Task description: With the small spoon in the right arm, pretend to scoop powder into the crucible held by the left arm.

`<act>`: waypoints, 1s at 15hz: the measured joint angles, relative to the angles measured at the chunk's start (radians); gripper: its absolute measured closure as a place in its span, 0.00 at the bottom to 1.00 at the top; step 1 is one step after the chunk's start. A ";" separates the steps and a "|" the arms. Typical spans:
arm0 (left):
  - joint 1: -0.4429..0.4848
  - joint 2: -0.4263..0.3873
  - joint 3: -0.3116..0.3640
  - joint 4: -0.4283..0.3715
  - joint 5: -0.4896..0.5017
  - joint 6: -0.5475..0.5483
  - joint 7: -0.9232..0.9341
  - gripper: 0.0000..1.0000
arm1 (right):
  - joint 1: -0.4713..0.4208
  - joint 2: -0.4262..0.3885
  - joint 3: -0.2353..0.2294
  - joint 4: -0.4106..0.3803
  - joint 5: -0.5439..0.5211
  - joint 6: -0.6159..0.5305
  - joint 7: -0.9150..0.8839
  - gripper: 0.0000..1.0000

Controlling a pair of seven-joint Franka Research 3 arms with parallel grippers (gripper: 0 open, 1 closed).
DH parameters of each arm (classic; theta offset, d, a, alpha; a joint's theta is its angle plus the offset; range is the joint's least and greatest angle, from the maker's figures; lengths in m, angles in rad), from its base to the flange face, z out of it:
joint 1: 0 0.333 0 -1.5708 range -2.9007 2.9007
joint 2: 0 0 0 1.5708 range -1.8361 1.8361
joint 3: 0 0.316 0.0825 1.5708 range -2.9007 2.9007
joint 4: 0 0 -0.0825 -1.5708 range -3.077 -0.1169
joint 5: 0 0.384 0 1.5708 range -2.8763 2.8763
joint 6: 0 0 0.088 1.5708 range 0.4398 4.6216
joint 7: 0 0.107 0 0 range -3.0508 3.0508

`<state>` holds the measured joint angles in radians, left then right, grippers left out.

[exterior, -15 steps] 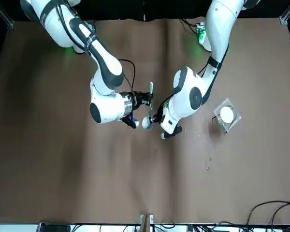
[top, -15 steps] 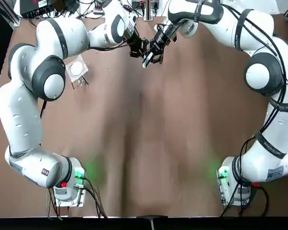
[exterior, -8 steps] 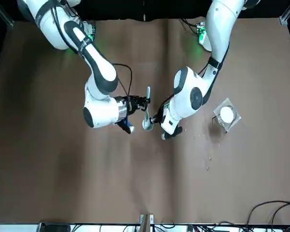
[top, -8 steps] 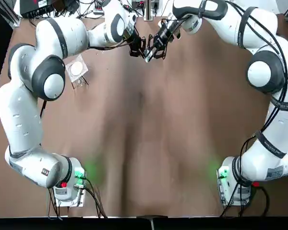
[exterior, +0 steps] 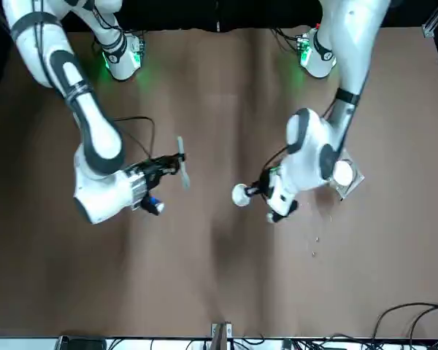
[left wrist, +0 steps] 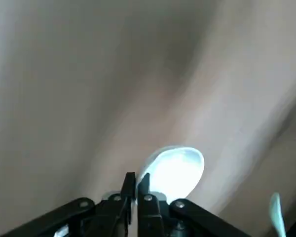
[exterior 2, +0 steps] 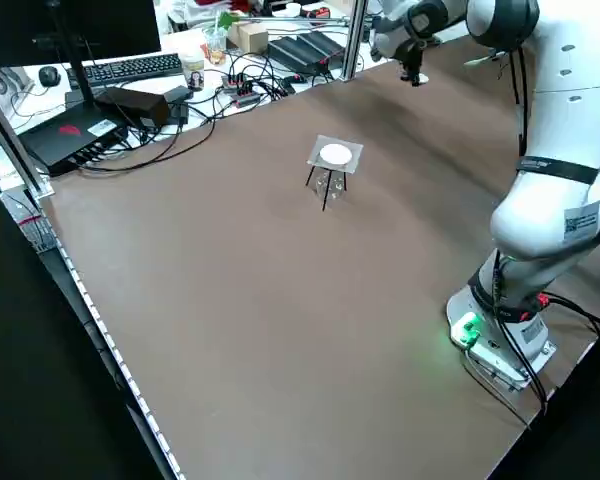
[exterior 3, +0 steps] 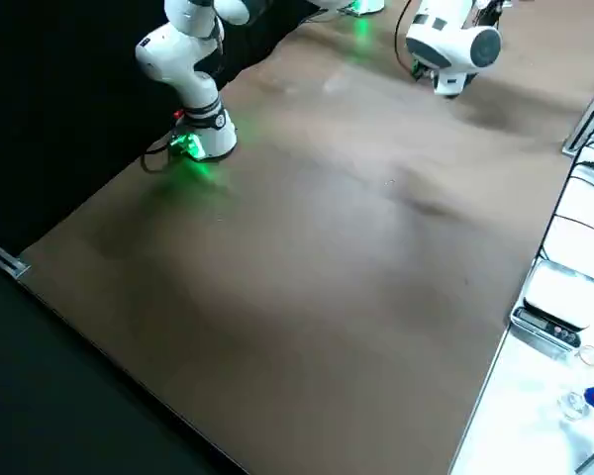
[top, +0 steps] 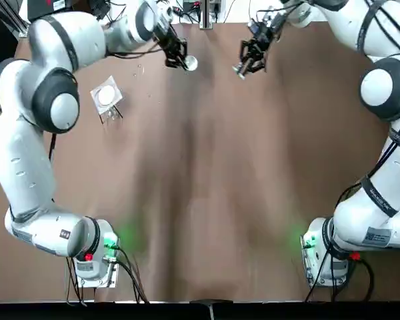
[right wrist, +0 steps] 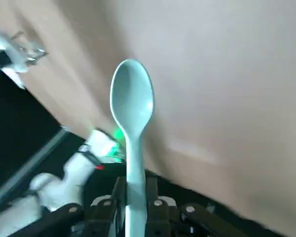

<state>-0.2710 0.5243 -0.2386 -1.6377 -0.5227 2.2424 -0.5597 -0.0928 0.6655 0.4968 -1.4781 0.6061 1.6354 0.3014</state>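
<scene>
The table cover [top: 200, 200] is brown, matt and cloth-like, with faint creases running down the centre of the top view. The small spoon [right wrist: 132, 98] is pale blue-green and smooth with a soft sheen, plastic by look. The crucible [left wrist: 175, 168] is white, smooth and glossy. The left gripper [left wrist: 136, 180] and right gripper [right wrist: 135, 187] are black and matt. The arm shells [top: 27, 160] are white, glossy plastic with dark grey joint bands. The small stand [top: 107, 97], upper left of the top view, has a white disc on a pale square plate; material undetermined.
</scene>
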 joint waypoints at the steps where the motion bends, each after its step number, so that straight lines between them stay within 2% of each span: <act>1: 0.031 -0.018 0.002 -0.003 0.001 -0.034 0.021 0.94 | -0.031 0.000 -0.001 0.000 -0.059 -0.025 -0.062 0.80; 2: 0.096 -0.066 0.004 -0.032 0.009 -0.071 0.074 0.94 | -0.082 0.001 -0.002 -0.004 -0.186 -0.049 -0.202 0.80; 5: 0.242 -0.161 0.002 -0.131 0.010 -0.153 0.227 0.94 | -0.123 0.005 -0.010 -0.016 -0.371 -0.054 -0.403 0.80; 8: 0.368 -0.229 0.002 -0.209 0.010 -0.242 0.372 0.94 | -0.125 0.009 -0.062 -0.034 -0.519 -0.054 -0.637 0.80; 12: 0.467 -0.245 0.001 -0.280 0.010 -0.260 0.545 0.94 | -0.128 0.019 -0.137 -0.037 -0.684 -0.047 -0.943 0.80; 15: 0.554 -0.245 0.001 -0.317 0.010 -0.268 0.699 0.94 | -0.131 0.042 -0.167 -0.038 -0.841 -0.019 -1.139 0.80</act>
<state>0.2830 0.2797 -0.2379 -1.9546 -0.5126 1.9742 0.1394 -0.2242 0.7078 0.3300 -1.5165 -0.2353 1.6162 -0.8381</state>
